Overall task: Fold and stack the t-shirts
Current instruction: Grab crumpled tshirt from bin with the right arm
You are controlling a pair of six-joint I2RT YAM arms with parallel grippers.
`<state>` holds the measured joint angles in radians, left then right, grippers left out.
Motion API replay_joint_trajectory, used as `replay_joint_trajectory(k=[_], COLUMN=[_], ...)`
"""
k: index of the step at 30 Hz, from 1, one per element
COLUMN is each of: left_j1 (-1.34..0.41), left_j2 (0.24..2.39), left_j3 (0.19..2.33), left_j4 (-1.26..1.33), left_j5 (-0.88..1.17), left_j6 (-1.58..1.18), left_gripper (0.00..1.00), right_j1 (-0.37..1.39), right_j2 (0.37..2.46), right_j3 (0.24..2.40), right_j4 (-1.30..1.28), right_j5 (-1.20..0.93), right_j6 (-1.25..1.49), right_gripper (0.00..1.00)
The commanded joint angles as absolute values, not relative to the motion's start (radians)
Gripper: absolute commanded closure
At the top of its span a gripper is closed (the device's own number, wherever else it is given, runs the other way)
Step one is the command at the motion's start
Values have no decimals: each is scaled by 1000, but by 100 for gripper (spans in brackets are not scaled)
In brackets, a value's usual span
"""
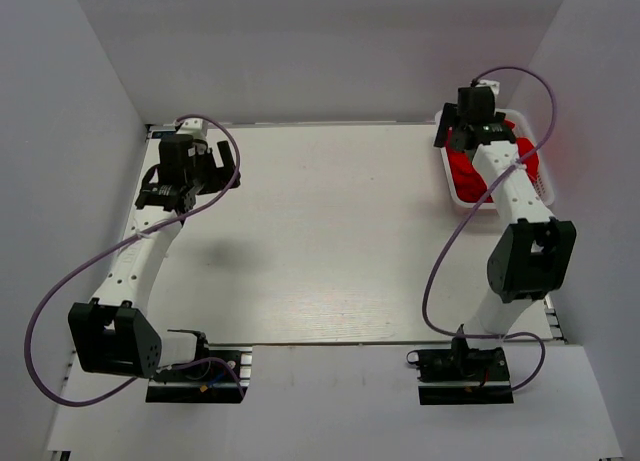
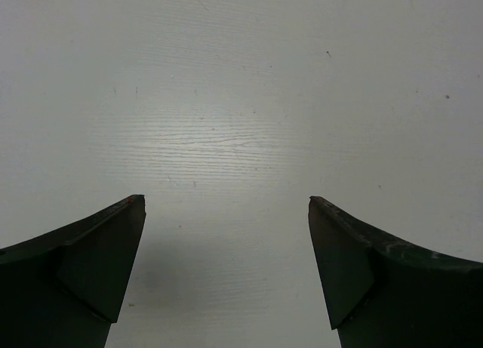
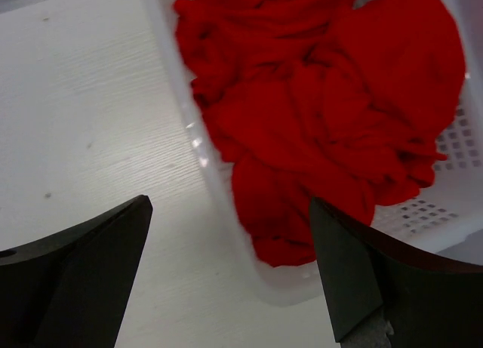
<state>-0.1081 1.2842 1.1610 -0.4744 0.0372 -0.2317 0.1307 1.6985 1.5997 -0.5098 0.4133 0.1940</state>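
Crumpled bright red t-shirts [image 3: 317, 106] lie heaped in a white lattice basket [image 3: 445, 212] at the table's far right; from above the t-shirts [image 1: 468, 171] and basket [image 1: 545, 186] are partly hidden by my right arm. My right gripper [image 3: 230, 204] hovers open above the basket's near left rim, nothing between its fingers. In the top view the right gripper [image 1: 470, 121] is over the basket's far end. My left gripper [image 2: 226, 201] stands open over bare white table, holding nothing. Seen from above, the left gripper [image 1: 215, 159] is at the far left.
The white table [image 1: 330, 231] is enclosed by white walls at the left, back and right. The basket sits against the right wall. Purple cables loop from both arms. The arm bases [image 1: 200, 376] stand at the near edge.
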Motion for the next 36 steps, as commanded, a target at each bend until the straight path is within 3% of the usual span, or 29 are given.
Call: replay_joint_trajectory(k=[1, 10, 20, 22, 24, 25, 36], left_j1=[-112, -112, -112, -112, -112, -112, -112], left_j2=[1285, 1324, 1335, 1335, 1335, 1335, 1335], left_j3=[1199, 1200, 1190, 1190, 1190, 1190, 1200], left_j4=[-500, -500, -469, -469, -469, -469, -469], left_j5=[25, 6, 0, 0, -9, -9, 26], left_j6=[-224, -213, -193, -193, -193, -193, -193], left_gripper=[0, 0, 0, 0, 0, 0, 0], right_j1=[69, -69, -115, -121, -126, -127, -127], right_j2=[1775, 1986, 2077, 2086, 2089, 2085, 1884], right_j3=[1727, 1850, 1873, 1873, 1875, 1876, 1924], right_j4=[-650, -649, -571, -552, -543, -542, -508], right_j5=[474, 353, 331, 330, 324, 324, 339], right_j6=[170, 130, 121, 124, 126, 123, 87], right_gripper=[10, 16, 42, 52, 80, 100, 100])
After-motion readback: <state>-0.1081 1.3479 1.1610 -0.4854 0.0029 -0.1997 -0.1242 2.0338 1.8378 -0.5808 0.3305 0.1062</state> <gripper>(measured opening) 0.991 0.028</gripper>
